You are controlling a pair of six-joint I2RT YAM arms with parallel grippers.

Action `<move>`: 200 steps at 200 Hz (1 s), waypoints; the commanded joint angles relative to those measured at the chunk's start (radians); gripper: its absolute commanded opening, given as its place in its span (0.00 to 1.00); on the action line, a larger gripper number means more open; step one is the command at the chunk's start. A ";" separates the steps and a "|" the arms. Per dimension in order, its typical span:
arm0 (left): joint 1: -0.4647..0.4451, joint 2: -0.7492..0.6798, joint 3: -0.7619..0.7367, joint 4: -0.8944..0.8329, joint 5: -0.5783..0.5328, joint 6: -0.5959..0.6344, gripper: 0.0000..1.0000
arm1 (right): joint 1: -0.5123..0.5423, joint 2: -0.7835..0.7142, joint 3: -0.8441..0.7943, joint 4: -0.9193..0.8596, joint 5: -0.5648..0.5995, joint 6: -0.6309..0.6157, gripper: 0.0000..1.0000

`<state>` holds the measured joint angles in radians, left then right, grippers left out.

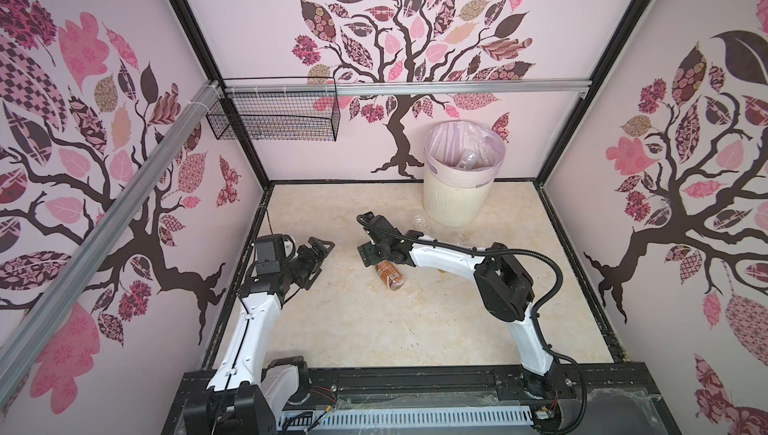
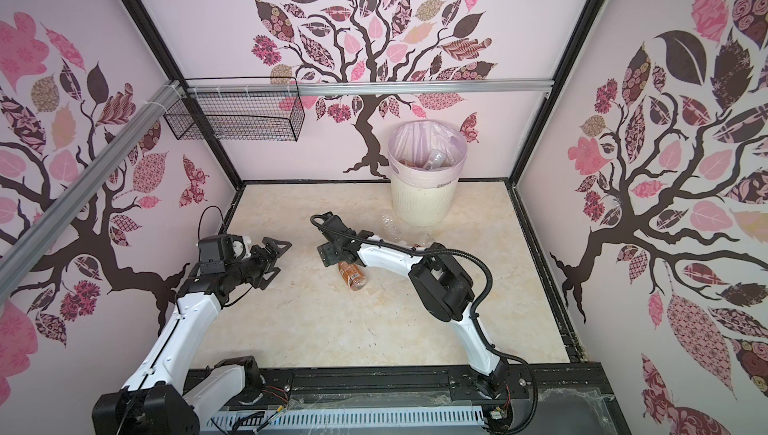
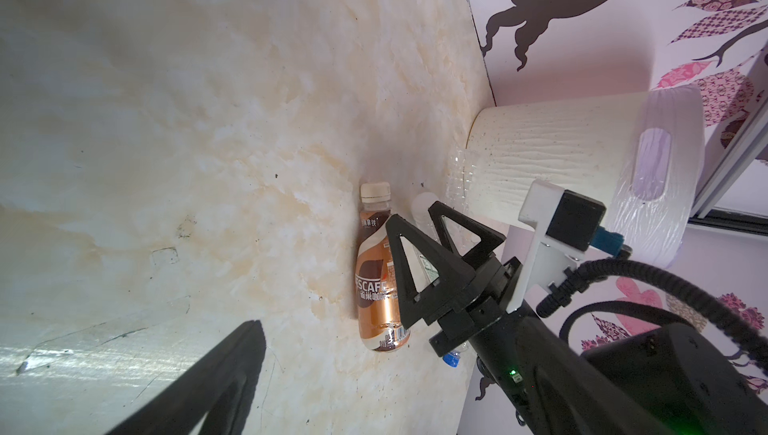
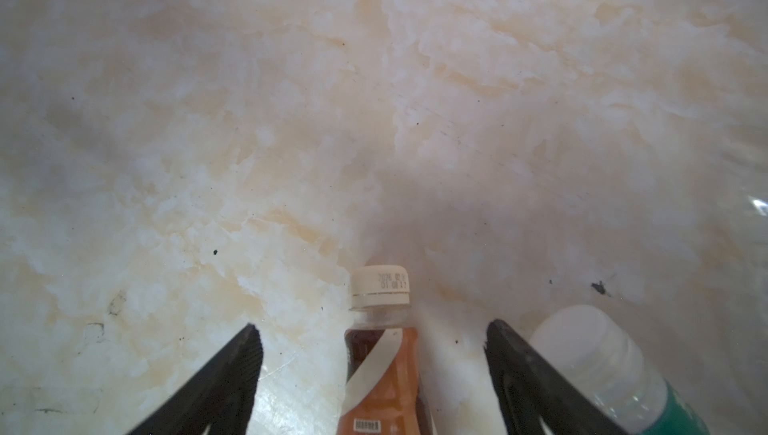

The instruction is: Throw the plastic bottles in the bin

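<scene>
**Brown-labelled bottle: handling and grip point**

The brown-labelled bottle (image 4: 380,374) lies on its side near the middle of the table (image 1: 353,329). It is well apart from the bin (image 1: 453,200), which stands against the back wall.

The right gripper (image 4: 372,327) hangs over the bottle with its jaws apart, one finger on each side of the neck and neither touching. The left gripper (image 1: 319,261) sits at the left side with its jaws apart, holding nothing.

- **Handling:** The bottle is probably light, though its fill level cannot be read. The cap and neck are likely stiff and the mid-body yielding. The glossy label may be slippery, and the round body may roll if one finger lands first.
- **Grip point:** Take hold across the labelled body just below the shoulder, with the fingers square to the long axis.
- **Caution:** A white-capped bottle (image 4: 602,362) lies just outside one finger and may be nudged.
</scene>
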<state>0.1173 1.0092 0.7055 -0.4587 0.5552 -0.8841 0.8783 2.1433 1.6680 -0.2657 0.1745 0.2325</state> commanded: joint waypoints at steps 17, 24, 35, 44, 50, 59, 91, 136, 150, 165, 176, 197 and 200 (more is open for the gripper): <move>0.000 -0.028 -0.028 -0.025 -0.005 -0.037 0.98 | -0.026 -0.200 -0.056 0.012 0.036 -0.019 0.99; -0.010 -0.029 -0.032 -0.018 -0.007 -0.049 0.98 | -0.034 -0.222 -0.073 0.017 0.034 -0.019 0.99; -0.034 -0.028 -0.029 -0.021 -0.028 -0.063 0.98 | -0.048 -0.260 -0.098 0.027 0.035 -0.023 0.99; -0.061 -0.026 -0.018 -0.040 -0.064 -0.070 0.98 | -0.059 -0.292 -0.122 0.032 0.039 -0.024 0.99; -0.091 -0.024 -0.008 -0.054 -0.099 -0.069 0.98 | -0.065 -0.313 -0.136 0.035 0.038 -0.026 0.99; -0.138 -0.024 0.008 -0.067 -0.153 -0.068 0.98 | -0.074 -0.344 -0.160 0.036 0.045 -0.028 0.99; -0.290 0.011 0.028 -0.068 -0.289 -0.143 0.98 | -0.111 -0.466 -0.263 0.054 0.064 -0.027 0.99; -0.442 0.171 0.102 -0.101 -0.380 -0.158 0.98 | -0.156 -0.611 -0.372 0.047 0.106 -0.042 0.99; -0.474 0.225 0.113 -0.093 -0.378 -0.162 0.98 | -0.171 -0.646 -0.401 0.049 0.105 -0.039 0.99; -0.520 0.282 0.139 -0.086 -0.385 -0.164 0.98 | -0.182 -0.678 -0.430 0.053 0.105 -0.036 0.99; -0.552 0.323 0.159 -0.075 -0.385 -0.167 0.98 | -0.185 -0.696 -0.450 0.057 0.106 -0.032 0.99; -0.591 0.395 0.200 -0.054 -0.383 -0.183 0.98 | -0.189 -0.721 -0.484 0.066 0.103 -0.028 0.99; -0.594 0.406 0.205 -0.049 -0.383 -0.184 0.98 | -0.189 -0.723 -0.487 0.068 0.103 -0.028 0.99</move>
<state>-0.4446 1.3594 0.8337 -0.5400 0.1936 -1.0508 0.6968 1.4727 1.2060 -0.2050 0.2653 0.2024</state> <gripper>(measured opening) 0.983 0.994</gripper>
